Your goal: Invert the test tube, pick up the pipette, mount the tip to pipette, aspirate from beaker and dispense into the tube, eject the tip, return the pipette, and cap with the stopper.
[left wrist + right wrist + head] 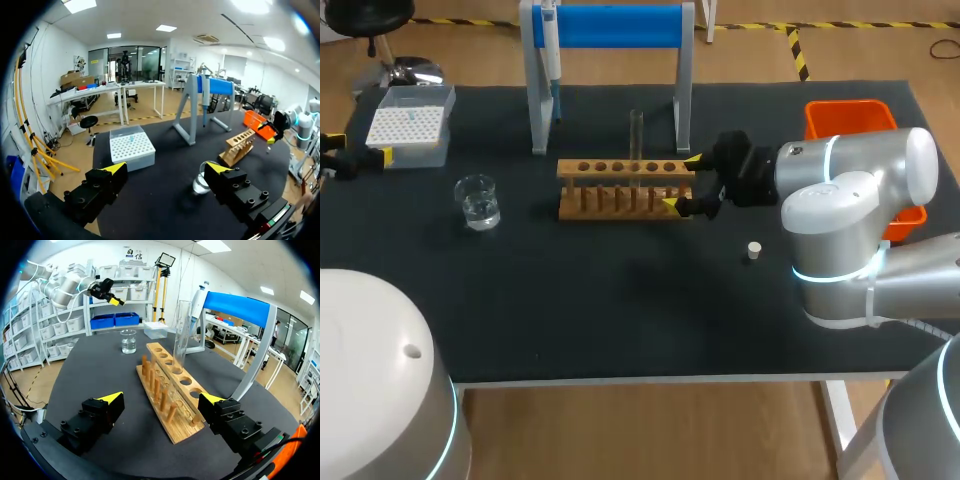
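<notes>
Head view shows the test tube (636,140) standing upright in a back-row hole of the wooden rack (620,190), near the table's middle. From the right wrist view its upper end looks open, so I judge the inverting step done and the pipette pickup next.

The right gripper (681,183) sits at the rack's 3 o'clock end, its fingers spread wide to either side of that end and holding nothing. The left gripper (166,167) waits off at the table's 9 o'clock edge, also spread wide and empty, with the tip box just ahead of it.

The pipette (550,50) hangs on the blue-barred stand (610,28), at about 11 o'clock from the rack. The next move calls for a gripper to reach up there and close on the pipette's body, keeping clear of the tube. The tip box (410,125) lies at 10 o'clock and the stopper (753,250) at 4 o'clock of the rack.
</notes>
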Robot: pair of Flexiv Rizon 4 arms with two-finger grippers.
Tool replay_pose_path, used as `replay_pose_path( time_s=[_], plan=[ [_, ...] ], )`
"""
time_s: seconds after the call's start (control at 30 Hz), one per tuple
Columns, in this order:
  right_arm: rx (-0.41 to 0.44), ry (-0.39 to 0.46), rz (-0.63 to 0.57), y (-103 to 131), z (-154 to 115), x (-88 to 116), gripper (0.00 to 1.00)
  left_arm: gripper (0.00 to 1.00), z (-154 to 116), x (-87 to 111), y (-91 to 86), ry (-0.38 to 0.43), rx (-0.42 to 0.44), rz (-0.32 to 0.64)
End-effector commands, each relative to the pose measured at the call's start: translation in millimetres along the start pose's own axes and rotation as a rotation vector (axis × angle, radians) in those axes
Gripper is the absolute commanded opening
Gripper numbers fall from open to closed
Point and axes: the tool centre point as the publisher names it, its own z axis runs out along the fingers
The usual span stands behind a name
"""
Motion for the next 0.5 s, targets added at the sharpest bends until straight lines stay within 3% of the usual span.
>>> replay_pose_path(
  time_s=[0.03, 0.5],
  plan=[
    [-0.001, 0.001, 0.0, -0.6, -0.2, 0.1, 1.0, 1.0, -0.3, 0.2, 1.2, -0.001, 0.004, 0.001],
    [-0.001, 0.001, 0.0, -0.6, -0.2, 0.1, 1.0, 1.0, 7.3, -9.7, 0.9, -0.005, 0.003, -0.036]
  ],
)
